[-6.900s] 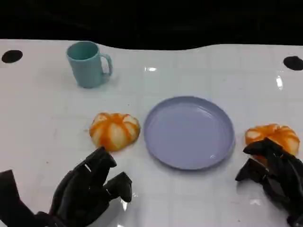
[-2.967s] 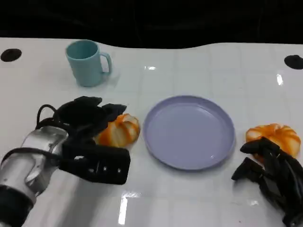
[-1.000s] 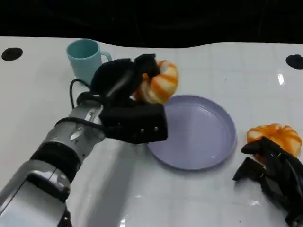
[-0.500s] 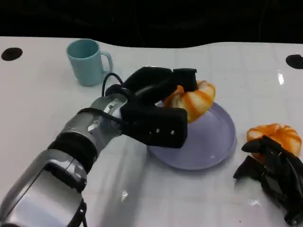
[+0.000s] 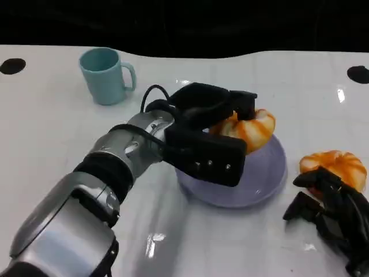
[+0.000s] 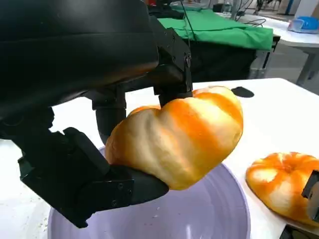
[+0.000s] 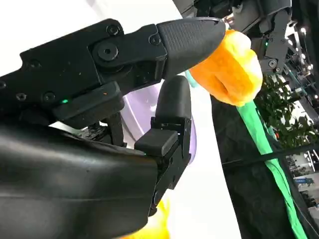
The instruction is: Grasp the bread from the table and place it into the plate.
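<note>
Left hand (image 5: 216,115) grasping the bread (image 5: 248,128) by its sides, hovering over the plate (image 5: 271,173) – looks soft and light, so gentle pressure; right hand (image 5: 331,216) rests curled, holding nothing

left hand (image 5: 216,124) carried bread (image 5: 248,127) over plate (image 5: 277,173).

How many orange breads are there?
2. One bread is held by the left hand above the purple plate. The other bread lies on the table right of the plate, by the right hand.
</note>
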You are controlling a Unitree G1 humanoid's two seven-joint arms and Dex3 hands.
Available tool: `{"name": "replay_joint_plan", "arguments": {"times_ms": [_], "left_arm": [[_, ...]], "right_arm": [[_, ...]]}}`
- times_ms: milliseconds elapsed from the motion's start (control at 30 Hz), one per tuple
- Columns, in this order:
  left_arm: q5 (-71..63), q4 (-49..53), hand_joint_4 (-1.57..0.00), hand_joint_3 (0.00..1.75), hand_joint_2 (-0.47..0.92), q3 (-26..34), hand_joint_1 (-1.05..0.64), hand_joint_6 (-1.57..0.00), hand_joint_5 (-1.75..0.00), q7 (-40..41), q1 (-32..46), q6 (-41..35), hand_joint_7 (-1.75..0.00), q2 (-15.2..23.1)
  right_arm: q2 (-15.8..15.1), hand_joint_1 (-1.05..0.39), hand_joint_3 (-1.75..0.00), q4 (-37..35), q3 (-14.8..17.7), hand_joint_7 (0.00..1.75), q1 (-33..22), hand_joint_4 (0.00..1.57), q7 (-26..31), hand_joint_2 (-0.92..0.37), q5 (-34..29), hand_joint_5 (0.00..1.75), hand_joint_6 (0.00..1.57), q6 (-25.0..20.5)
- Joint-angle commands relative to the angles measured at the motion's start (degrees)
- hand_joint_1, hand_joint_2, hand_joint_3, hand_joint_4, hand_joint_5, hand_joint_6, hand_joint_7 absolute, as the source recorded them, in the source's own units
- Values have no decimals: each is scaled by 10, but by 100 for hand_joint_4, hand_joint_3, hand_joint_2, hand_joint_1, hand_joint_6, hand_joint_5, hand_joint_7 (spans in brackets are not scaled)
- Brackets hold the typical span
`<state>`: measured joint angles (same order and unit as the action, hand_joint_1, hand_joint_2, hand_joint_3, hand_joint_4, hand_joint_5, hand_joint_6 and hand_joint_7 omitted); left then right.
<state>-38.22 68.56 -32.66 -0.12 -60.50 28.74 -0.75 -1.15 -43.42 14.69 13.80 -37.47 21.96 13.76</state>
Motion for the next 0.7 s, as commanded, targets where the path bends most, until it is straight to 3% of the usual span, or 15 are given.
{"name": "replay_joint_plan", "arguments": {"times_ms": [33, 167, 700], "left_arm": [[-6, 5, -38, 40, 90, -11, -63, -42, -28, -69, -29, -32, -16, 9], [-3, 0, -36, 38, 92, -12, -66, -41, -18, -77, -29, -37, -6, 10], [-3, -2, -37, 38, 92, -12, -66, -42, -15, -79, -28, -39, -4, 10]], "right_arm": [[-5, -56, -21, -15, 0, 122, -6, 68, 8, -92, -8, 156, 64, 14], [-5, -57, -21, -18, -1, 122, -5, 68, 8, -92, -8, 156, 64, 18], [-6, -57, -21, -21, -1, 121, -3, 68, 7, -92, -7, 156, 64, 20]]}}
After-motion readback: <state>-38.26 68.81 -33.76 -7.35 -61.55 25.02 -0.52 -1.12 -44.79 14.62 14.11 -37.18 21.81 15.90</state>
